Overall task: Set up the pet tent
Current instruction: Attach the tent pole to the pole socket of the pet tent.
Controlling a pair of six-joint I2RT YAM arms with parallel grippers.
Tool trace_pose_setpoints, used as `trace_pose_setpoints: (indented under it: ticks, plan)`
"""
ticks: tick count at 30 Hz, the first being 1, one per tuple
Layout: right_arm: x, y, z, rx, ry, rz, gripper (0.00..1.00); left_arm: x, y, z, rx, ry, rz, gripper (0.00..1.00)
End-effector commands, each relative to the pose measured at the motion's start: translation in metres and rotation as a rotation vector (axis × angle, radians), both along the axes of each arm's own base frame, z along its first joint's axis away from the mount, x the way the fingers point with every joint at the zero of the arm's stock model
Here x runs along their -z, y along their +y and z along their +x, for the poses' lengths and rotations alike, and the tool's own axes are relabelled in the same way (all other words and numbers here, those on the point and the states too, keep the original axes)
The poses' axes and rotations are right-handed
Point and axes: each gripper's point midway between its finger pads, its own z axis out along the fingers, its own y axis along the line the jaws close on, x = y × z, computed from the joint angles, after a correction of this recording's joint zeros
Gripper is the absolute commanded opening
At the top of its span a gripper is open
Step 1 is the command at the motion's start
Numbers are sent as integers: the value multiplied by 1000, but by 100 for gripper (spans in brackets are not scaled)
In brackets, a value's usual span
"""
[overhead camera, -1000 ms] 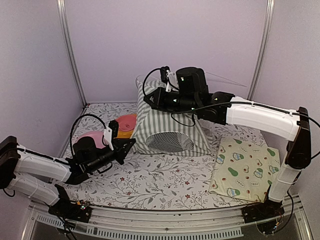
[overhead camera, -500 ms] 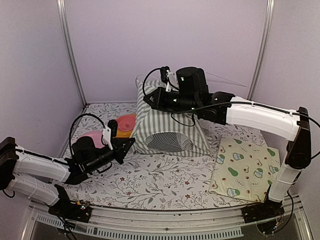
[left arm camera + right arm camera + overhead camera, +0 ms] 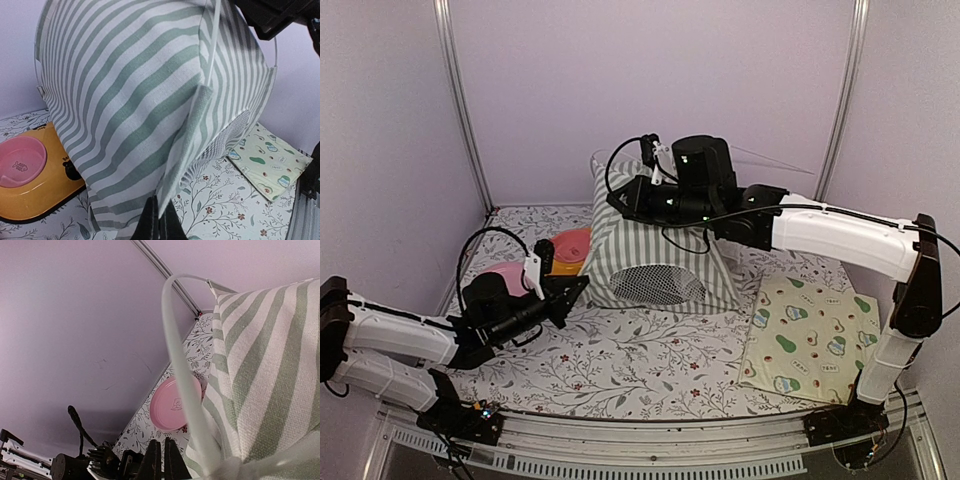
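Note:
The pet tent [image 3: 655, 245], green and white striped with a mesh window [image 3: 660, 283], stands upright in the middle of the floral table. My left gripper [image 3: 582, 284] is at its lower left corner. In the left wrist view the left gripper [image 3: 159, 202] is shut on the tent's bottom fabric edge [image 3: 172, 175]. My right gripper [image 3: 612, 198] is up at the tent's top left. In the right wrist view the right gripper [image 3: 161, 442] is shut with nothing seen between its fingers, and a thin white pole [image 3: 182, 370] arches just to its right.
An orange tray with one pink dish and a separate pink plate sit left of the tent, behind my left arm. A pale avocado-print mat [image 3: 815, 335] lies to the right. Purple walls close in the back and sides.
The rear of my left arm has sunk slightly. Both grippers and the tent stay where they were.

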Motion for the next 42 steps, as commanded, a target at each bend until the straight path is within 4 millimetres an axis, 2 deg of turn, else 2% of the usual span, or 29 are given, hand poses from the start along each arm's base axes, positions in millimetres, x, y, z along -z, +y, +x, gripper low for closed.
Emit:
trace_pose_setpoints:
  ticks: [1,13,19,24,30,34,39,42]
  plan:
    - [-19,-38,50,192,-139,-20,0,13,1,-11,29,19,45,0]
    - [-8,-29,51,171,-131,-28,0,-2,-5,-11,52,-7,42,0]
    - [3,-19,43,150,-142,-70,0,-18,-7,-6,41,-19,30,0]
    - [12,-20,39,143,-142,-93,0,-29,-6,-1,28,-18,25,0]
    - [21,-6,31,115,-156,-125,0,-41,-17,2,68,-14,36,0]
    - [24,-6,32,128,-170,-145,0,-47,-22,1,99,-9,39,0]
    - [22,-5,31,123,-175,-149,0,-49,-21,3,93,1,35,19]
    - [20,-6,31,122,-176,-150,0,-48,-17,7,72,6,33,27]
